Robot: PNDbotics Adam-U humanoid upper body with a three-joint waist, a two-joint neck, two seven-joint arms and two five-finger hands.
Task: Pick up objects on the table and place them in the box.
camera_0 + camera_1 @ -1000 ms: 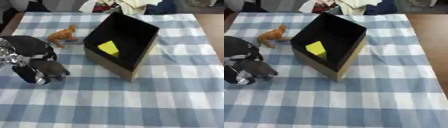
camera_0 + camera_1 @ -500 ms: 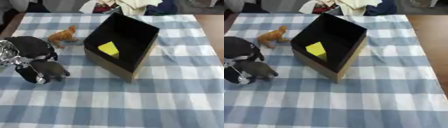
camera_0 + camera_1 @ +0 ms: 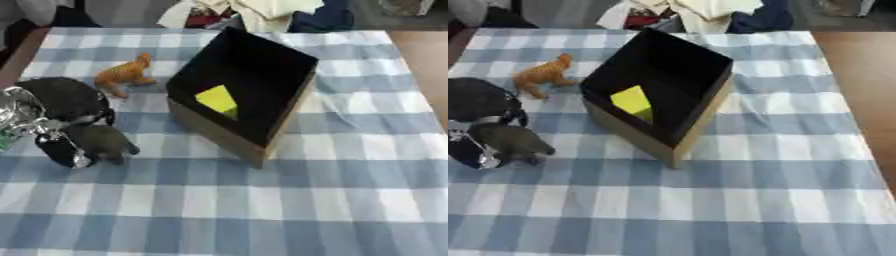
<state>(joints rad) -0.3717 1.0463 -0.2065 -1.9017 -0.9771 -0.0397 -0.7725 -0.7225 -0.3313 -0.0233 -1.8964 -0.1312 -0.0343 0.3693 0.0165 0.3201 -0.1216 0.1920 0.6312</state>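
An open cardboard box (image 3: 282, 120) with a black inside stands tilted mid-table, and a yellow block (image 3: 217, 99) lies in it. An orange toy animal (image 3: 123, 75) stands on the cloth to the box's left. My left hand (image 3: 59, 102), black with silver joints, is at the left edge. Its fingers and thumb (image 3: 59, 151) curl round a dark grey toy animal (image 3: 105, 142), low over the cloth. My right hand shows in neither view.
The table wears a blue and white checked cloth (image 3: 262, 210). A heap of clothes (image 3: 262, 11) lies along the far edge. Bare brown tabletop (image 3: 859, 90) shows at the right.
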